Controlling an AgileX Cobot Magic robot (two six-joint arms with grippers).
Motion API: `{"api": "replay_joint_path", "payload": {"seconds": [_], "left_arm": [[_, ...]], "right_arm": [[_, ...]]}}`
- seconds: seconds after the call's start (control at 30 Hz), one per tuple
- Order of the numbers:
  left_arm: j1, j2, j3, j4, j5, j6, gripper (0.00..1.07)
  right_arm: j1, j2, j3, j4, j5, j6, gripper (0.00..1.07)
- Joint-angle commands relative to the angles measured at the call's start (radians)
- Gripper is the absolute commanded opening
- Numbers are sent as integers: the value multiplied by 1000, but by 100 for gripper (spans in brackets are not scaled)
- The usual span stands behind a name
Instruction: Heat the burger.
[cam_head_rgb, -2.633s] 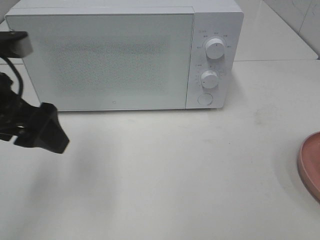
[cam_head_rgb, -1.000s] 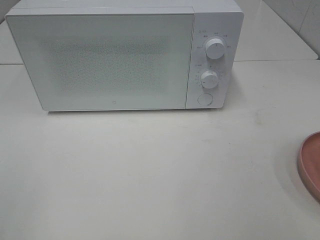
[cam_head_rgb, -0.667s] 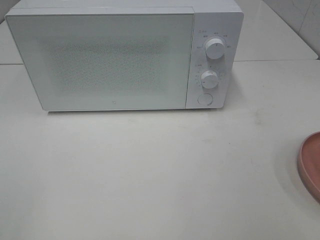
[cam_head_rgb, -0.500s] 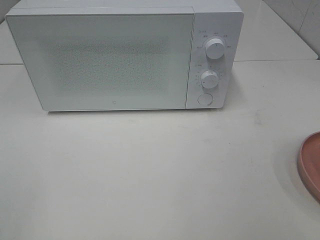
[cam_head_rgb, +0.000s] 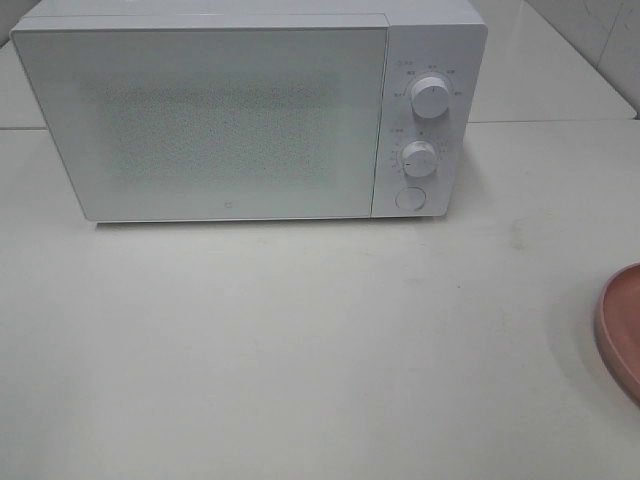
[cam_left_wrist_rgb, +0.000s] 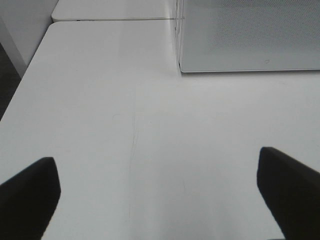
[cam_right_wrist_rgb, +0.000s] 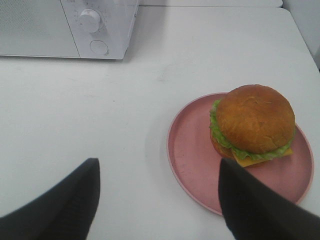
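The left tool (cam_left_wrist_rgb: 160, 192) stood with its two dark fingers (cam_left_wrist_rgb: 27, 197) spread wide and nothing between them, above a bare stretch of the white desk (cam_left_wrist_rgb: 100, 125). Ahead of this tool and off to one side, the lower front corner of the microwave (cam_left_wrist_rgb: 250, 37) rested on the desk; on the opposite side the desk edge ran close by, and a seam marked where a second desk panel began beyond. The right tool (cam_right_wrist_rgb: 157, 197) was likewise spread wide and empty, its fingers (cam_right_wrist_rgb: 60, 205) hovering over open desk surface. One burger (cam_right_wrist_rgb: 252, 125) sat just ahead of this tool's finger on the plate side, resting on one round pink plate (cam_right_wrist_rgb: 192, 160); the burger occupied the far half of the plate, leaving the near half bare. Further ahead of the right tool, well apart from the plate, stood the microwave control panel. In the exterior high view, one microwave (cam_head_rgb: 230, 120) stood at the back of the desk with its door shut, carrying two knobs (cam_head_rgb: 430, 97) and one round button (cam_head_rgb: 409, 198). Only a sliver of the plate (cam_head_rgb: 620, 330) showed at the frame edge there, and a broad open area of desk (cam_head_rgb: 300, 350) lay in front of the microwave.
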Motion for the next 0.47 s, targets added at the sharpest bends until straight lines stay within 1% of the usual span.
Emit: {"api": "replay_joint_path", "payload": {"seconds": [0.03, 0.47], "left_arm": [[1, -13, 4, 0, -13, -8, 100], [1, -13, 4, 0, -13, -8, 100]], "right_arm": [[-7, -17, 2, 2, -6, -6, 66], [-7, -17, 2, 2, -6, -6, 66]]}}
